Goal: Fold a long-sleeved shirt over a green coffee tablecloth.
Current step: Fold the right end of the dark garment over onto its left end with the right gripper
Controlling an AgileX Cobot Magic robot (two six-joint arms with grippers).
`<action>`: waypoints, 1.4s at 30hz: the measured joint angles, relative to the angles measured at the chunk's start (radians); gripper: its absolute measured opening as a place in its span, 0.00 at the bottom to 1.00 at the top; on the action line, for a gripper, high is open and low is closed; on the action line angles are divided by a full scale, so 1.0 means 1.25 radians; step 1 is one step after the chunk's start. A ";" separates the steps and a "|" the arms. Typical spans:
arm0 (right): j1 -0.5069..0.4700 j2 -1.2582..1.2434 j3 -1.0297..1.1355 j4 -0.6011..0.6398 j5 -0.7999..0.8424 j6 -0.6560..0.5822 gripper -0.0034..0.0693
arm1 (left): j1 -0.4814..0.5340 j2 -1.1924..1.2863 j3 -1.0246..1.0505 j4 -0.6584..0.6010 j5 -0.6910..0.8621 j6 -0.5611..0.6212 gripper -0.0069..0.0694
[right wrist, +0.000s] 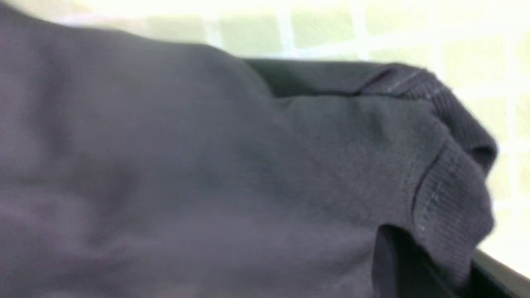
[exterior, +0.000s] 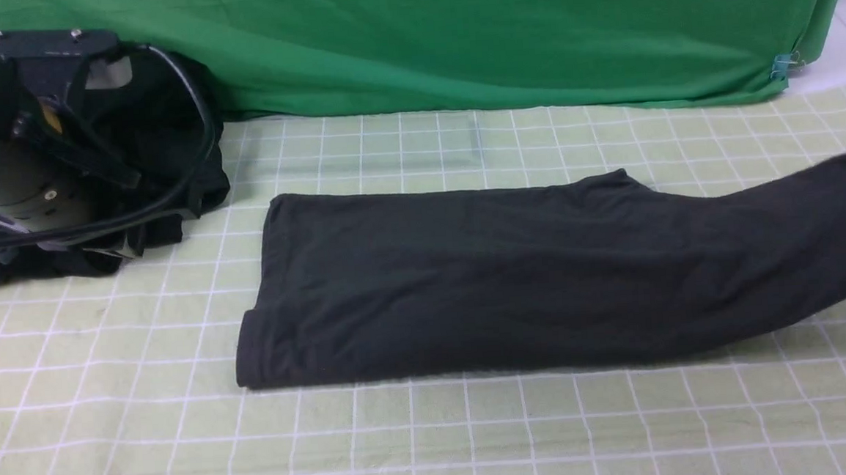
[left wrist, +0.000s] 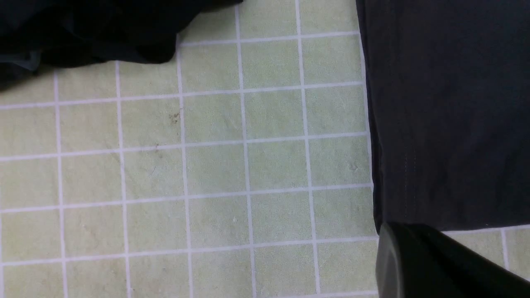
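Holding one end of the shirt clear of the checked cloth

Front view: the shirt (exterior: pixel 470 286) lies in a long dark band across the middle of the tablecloth (exterior: pixel 478 425), back side up so no print shows. Its folded hem end sits toward 9 o'clock, flat on the cloth. Its other end, toward 3 o'clock, rises off the cloth and runs out of the picture. At 12 o'clock hangs a plain green backdrop (exterior: pixel 455 37), with a small clip (exterior: pixel 783 65) near its corner at 2 o'clock. At 10 o'clock the left arm (exterior: pixel 15 167) hangs over a pile of dark clothes (exterior: pixel 199 185), well apart from the shirt, with a black cable (exterior: pixel 199 119) looping round it.

Left wrist view: the left gripper (left wrist: pixel 414 269) shows only as one dark finger, just beside the shirt's hem corner and above bare tablecloth. Its jaws are closed and nothing is caught in them. The pile of dark clothes lies across the squares from the shirt.

Right wrist view: blurred grey cloth fills nearly everything. The right gripper (right wrist: pixel 414 277) has its jaws closed on the shirt, and the ribbed collar (right wrist: pixel 447 198) is bunched over a dark finger. Pale squares of the tablecloth show beyond
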 joint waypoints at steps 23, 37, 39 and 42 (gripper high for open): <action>0.652 0.204 -0.287 0.212 -0.197 0.184 0.08 | 0.200 0.000 0.000 -0.123 -0.019 0.050 0.09; 0.749 0.438 -0.319 0.306 -0.379 0.202 0.15 | 0.214 0.000 0.000 -0.169 -0.019 0.086 0.09; 0.754 0.444 -0.319 0.309 -0.390 0.209 0.25 | 0.215 0.000 0.000 -0.169 -0.019 0.086 0.09; 0.757 0.442 -0.322 0.311 -0.391 0.213 0.44 | 0.215 0.000 0.000 -0.175 -0.019 0.087 0.09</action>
